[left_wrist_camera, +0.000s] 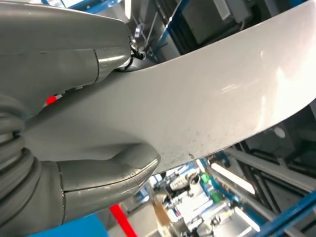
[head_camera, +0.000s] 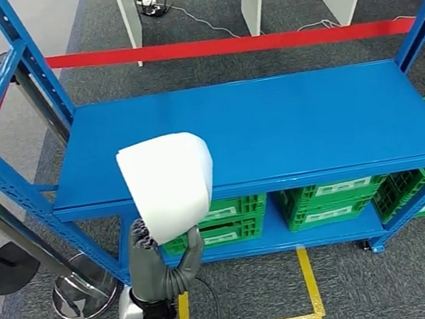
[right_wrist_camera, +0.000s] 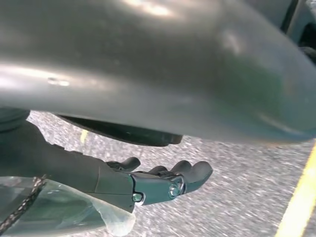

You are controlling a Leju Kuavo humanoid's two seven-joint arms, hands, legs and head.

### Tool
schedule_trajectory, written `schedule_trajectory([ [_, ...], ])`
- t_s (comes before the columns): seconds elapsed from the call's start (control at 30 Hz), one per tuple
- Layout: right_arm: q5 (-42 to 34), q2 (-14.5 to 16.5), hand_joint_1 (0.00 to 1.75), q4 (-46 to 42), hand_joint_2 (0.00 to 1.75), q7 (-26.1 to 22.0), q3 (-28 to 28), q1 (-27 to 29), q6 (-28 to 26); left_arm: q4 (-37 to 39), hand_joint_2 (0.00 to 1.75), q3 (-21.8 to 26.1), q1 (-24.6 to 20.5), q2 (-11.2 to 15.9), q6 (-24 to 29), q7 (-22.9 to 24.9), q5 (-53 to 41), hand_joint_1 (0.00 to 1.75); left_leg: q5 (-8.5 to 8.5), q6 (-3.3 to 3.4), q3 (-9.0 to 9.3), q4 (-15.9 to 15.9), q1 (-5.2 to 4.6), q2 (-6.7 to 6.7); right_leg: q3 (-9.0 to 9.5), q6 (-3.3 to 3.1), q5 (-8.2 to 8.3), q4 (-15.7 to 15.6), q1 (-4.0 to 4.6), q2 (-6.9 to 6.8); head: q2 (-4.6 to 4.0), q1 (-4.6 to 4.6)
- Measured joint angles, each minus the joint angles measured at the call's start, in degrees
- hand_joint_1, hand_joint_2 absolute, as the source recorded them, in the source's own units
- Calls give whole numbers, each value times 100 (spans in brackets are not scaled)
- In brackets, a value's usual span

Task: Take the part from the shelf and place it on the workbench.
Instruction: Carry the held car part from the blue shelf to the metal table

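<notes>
The part (head_camera: 168, 183) is a white, smooth, curved shell. My left hand (head_camera: 154, 267) holds it from below, in front of the blue shelf (head_camera: 291, 127), over the shelf's front left edge. In the left wrist view the white part (left_wrist_camera: 209, 94) lies between the grey thumb (left_wrist_camera: 108, 177) and the upper fingers (left_wrist_camera: 67, 44). My right hand (right_wrist_camera: 164, 182) hangs over the grey carpet with its dark fingers loosely extended and nothing in them.
The blue shelf's top board is bare. Green crates (head_camera: 327, 202) stand on the lower level. A red barrier belt (head_camera: 228, 45) runs behind the shelf, with white table legs (head_camera: 129, 15) beyond. Yellow floor tape (head_camera: 310, 290) lies in front, and a stanchion base (head_camera: 79, 298) stands at left.
</notes>
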Motion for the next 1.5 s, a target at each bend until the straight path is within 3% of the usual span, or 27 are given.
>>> schedule_trajectory([
  [0.03, 0, 0, 0, 0, 0, -9, -16, 1, -6, 5, 175, -8, 3, 8, -16, -23, 25, 175, 71, -6, -99, 6, -1, 2, -15, 17, -122, 317, -1, 0, -1, 1],
  [0.1, -3, 0, 0, 0, 0, -25, -40, 1, -12, 25, 175, -25, 8, 22, -59, -71, 69, 175, 198, -28, -280, 26, 0, 7, 217, 38, 11, 418, -4, -2, 0, 2],
  [0.17, -11, 1, 0, -2, 0, -32, -62, -10, -14, 46, 175, -47, 4, 25, -99, -111, 94, 175, 298, -69, -425, 76, 1, 5, 841, 42, 209, -265, -10, -4, 1, 4],
  [0.2, -18, 1, 0, -4, 0, -31, -73, -20, -14, 54, 175, -57, -2, 25, -112, -126, 105, 175, 337, -95, -483, 116, -4, 3, 1180, 28, 189, -714, -8, 3, 1, 4],
  [0.27, -32, 3, 0, -5, 0, -19, -93, -36, -10, 68, 175, -77, -15, 28, -135, -140, 130, 175, 421, -160, -552, 174, -13, 5, 1524, -36, 42, -1273, 10, 15, 1, 9],
  [0.33, -39, 8, 0, -3, 0, 2, -112, -29, -9, 85, 175, -93, -23, 38, -150, -142, 146, 175, 495, -229, -579, 183, -2, 6, 1479, -144, 60, -1328, 20, 5, 1, 14],
  [0.37, -39, 10, 0, -2, 0, 10, -120, -23, -9, 91, 175, -99, -24, 45, -154, -142, 150, 175, 431, -266, -602, 220, 6, 1, 1444, -203, 107, -1329, 16, -7, 1, 11],
  [0.43, -38, 15, 0, -1, 0, 20, -131, -14, -10, 98, 175, -103, -23, 59, -157, -142, 157, 175, -11, -344, -712, 584, 30, -9, 1341, -299, 232, -1338, -1, -35, 1, -21],
  [0.5, -36, 15, 0, -1, 0, 22, -136, -11, -11, 105, 175, -109, -22, 69, -157, -142, 160, 175, -604, -407, -859, 1313, 57, -12, 1222, -326, 359, -1327, 6, -43, 0, -49],
  [0.53, -36, 15, 0, -1, 0, 22, -140, -9, -10, 111, 175, -113, -20, 76, -157, -142, 161, 175, -750, -424, -888, 1632, 67, -12, 1152, -325, 423, -1313, 9, -44, 0, -47],
  [0.57, -35, 15, 0, 0, 0, 22, -147, -8, -11, 117, 175, -118, -19, 80, -157, -142, 161, 175, -769, -429, -842, 1791, 74, -12, 1066, -319, 481, -1294, 11, -46, -1, -49],
  [0.6, -35, 15, 0, 0, 0, 22, -156, -7, -11, 122, 175, -125, -19, 83, -157, -142, 161, 175, -683, -423, -696, 1725, 77, -12, 979, -310, 532, -1268, 13, -46, -1, -48],
  [0.67, -34, 18, 0, -1, 0, 22, -172, -9, -11, 126, 175, -137, -21, 85, -157, -142, 161, 175, -452, -369, -149, 1021, 74, -16, 838, -284, 609, -1218, 15, -42, 0, -48],
  [0.73, -31, 23, 0, -2, 0, 21, -180, -10, -14, 126, 175, -143, -23, 85, -156, -142, 161, 175, -404, -298, 323, 284, 52, -23, 760, -231, 683, -1192, 24, -34, 1, -43],
  [0.77, -28, 25, 0, -2, 0, 20, -183, -11, -19, 126, 175, -144, -22, 85, -155, -142, 162, 175, -424, -269, 414, 110, 36, -26, 739, -193, 725, -1189, 22, -34, 1, -45],
  [0.83, -22, 29, 0, -2, 0, 11, -185, -9, -36, 126, 175, -145, -23, 85, -151, -142, 167, 175, -382, -211, 390, 46, 15, -27, 713, -107, 804, -1209, 11, -38, 0, -46],
  [0.9, -10, 32, 0, -2, 0, -3, -186, -6, -57, 126, 175, -146, -25, 84, -149, -142, 178, 175, -285, -130, 328, -10, 27, -13, 637, -49, 698, -1126, -1, -23, -1, -39],
  [1.0, 16, 32, 0, -2, 0, -25, -186, -5, -78, 128, 175, -148, -17, 82, -149, -141, 201, 175, -104, -46, 134, -42, 35, 16, 321, -1, -27, -279, -9, -3, -1, -2],
  [1.03, 26, 31, 0, -2, 0, -32, -186, -5, -81, 131, 175, -148, -12, 82, -153, -141, 209, 175, -45, -42, 54, -38, 28, 35, 223, 15, -204, 86, -10, -3, -1, 7],
  [1.07, 34, 31, 0, -2, 0, -38, -186, -4, -83, 134, 175, -148, -6, 83, -162, -140, 225, 175, 9, -43, -25, -33, 24, 65, 183, 29, -245, 337, -10, -3, -1, 9],
  [1.1, 42, 31, 0, -2, 0, -43, -186, -3, -84, 137, 175, -148, -1, 84, -176, -140, 242, 175, 56, -50, -97, -25, 21, 100, 223, 40, -170, 424, -10, -7, -1, 14],
  [1.13, 50, 31, 0, -2, 0, -45, -186, -2, -83, 138, 175, -148, 1, 84, -194, -139, 262, 175, 95, -62, -160, -12, 21, 144, 391, 44, -6, 274, -11, -24, 0, 16],
  [1.2, 63, 31, 0, -3, 0, -46, -186, -12, -83, 138, 175, -148, 3, 85, -229, -139, 301, 175, 141, -98, -255, 41, 13, 233, 971, 45, 224, -497, -2, -175, 0, 19],
  [1.27, 77, 32, 0, -5, 0, -46, -186, -35, -83, 138, 175, -146, 4, 85, -253, -139, 326, 175, 166, -150, -311, 112, -13, 327, 1396, 2, 176, -1173, 22, -333, -1, 21],
  [1.33, 88, 32, 0, -7, 0, -44, -186, -35, -84, 139, 175, -146, 4, 85, -267, -141, 336, 175, 188, -203, -326, 150, -27, 434, 1425, -88, 98, -1334, 36, -308, -1, 22],
  [1.4, 96, 32, 0, -7, 0, -37, -186, -11, -89, 139, 175, -147, 4, 86, -274, -142, 346, 175, 128, -274, -339, 208, -8, 406, 1379, -191, 137, -1342, 23, -224, -1, 20],
  [1.5, 110, 33, 0, -6, 0, -26, -188, -5, -102, 139, 175, -145, 7, 93, -288, -142, 386, 175, -471, -386, -611, 983, 37, 102, 1341, -295, 240, -1342, 15, -89, 0, 7],
])
